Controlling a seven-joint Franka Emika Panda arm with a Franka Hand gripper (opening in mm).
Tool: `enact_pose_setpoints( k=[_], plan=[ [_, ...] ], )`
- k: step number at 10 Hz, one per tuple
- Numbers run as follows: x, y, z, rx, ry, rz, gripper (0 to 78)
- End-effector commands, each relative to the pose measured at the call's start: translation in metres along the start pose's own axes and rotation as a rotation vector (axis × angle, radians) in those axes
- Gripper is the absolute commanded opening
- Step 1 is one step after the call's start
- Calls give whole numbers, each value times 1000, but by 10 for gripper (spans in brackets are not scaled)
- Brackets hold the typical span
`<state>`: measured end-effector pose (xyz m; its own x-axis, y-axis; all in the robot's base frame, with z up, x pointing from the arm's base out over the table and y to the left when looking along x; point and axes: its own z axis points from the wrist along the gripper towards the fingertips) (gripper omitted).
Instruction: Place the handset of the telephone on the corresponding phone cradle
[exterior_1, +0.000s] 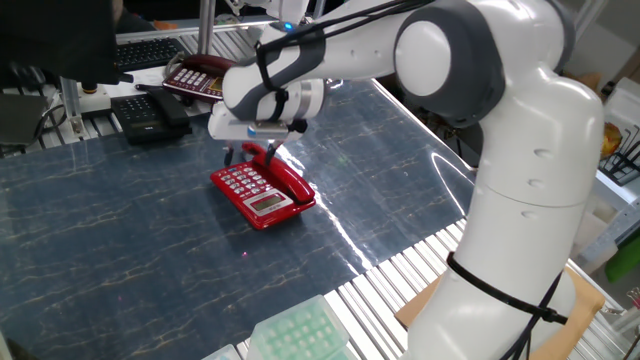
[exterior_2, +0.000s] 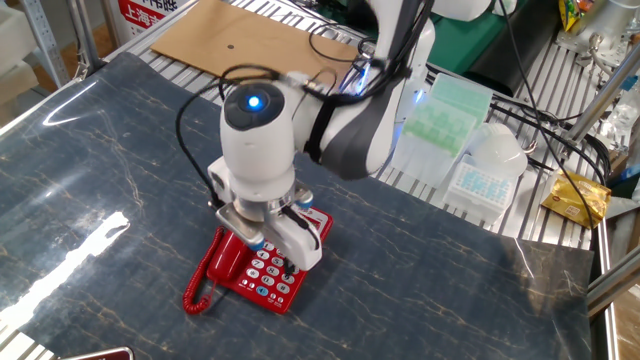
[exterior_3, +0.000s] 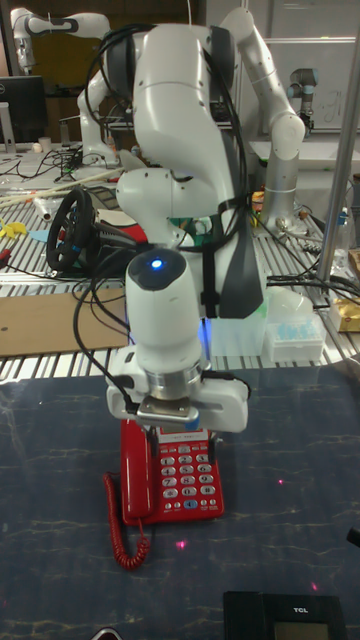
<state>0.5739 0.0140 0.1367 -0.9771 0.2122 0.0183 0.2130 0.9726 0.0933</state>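
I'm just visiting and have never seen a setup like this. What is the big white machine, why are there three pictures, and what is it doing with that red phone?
The white machine is a robot arm; its claw hangs just above the telephone. The three pictures are one moment from three fixed cameras on different sides of the table. The red handset already lies on the phone cradle beside the white keys, its curly cord trailing off. The claw's fingers are wide open, so it grips nothing. A black phone and a darker red one sit at the table's far edge.

Bright, sharp; glare on tabletop (exterior_1: 440, 160)
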Motion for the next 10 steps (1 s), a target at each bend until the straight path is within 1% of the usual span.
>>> enact_pose_setpoints(
  k=[1,2,3,4,6,10],
  plan=[
    [13,6,-33,57,67,18,774],
    [15,3,-41,61,81,-20,774],
    [17,1,-46,76,86,-51,774],
    [18,-1,-51,83,89,-80,774],
    [21,-5,-58,78,102,-115,774],
    [21,-6,-61,79,100,-122,774]
  ],
)
